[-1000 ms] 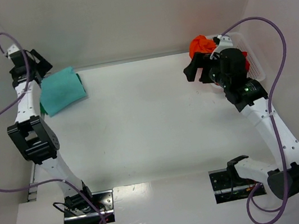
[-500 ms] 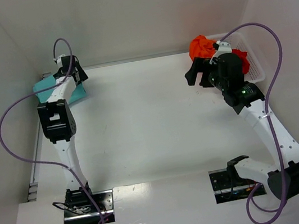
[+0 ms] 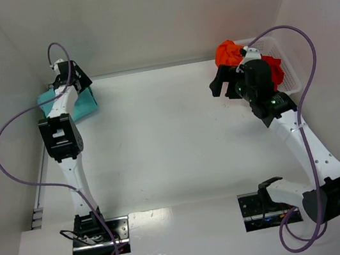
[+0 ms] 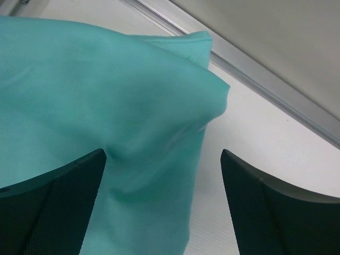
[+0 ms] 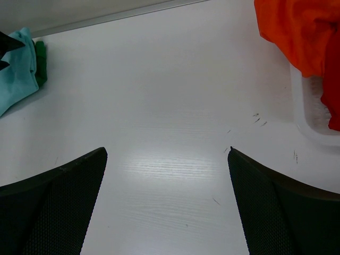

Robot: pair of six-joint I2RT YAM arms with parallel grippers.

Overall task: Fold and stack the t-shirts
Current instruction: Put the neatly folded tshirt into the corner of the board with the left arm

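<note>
Two lie at the table's (image 3: 158, 136) far left corner, the light teal shirt (image 3: 85, 104) over the dark green shirt (image 5: 40, 62), beneath the wide-apart left hand (image 4: 162, 154), while the orange shirt (image 3: 228, 51) and red shirt (image 3: 275, 67) sit heaped in the basket (image 3: 292, 82) beside the right hand (image 5: 166, 151), also spread and empty.

The white table (image 3: 166, 141) carries a white mesh basket (image 3: 293, 79) at its far right corner. Well apart from the basket, at the far left corner, lies a folded teal shirt (image 3: 86, 104). A dark green shirt (image 5: 39, 64) touches its edge on the basket's side.
</note>
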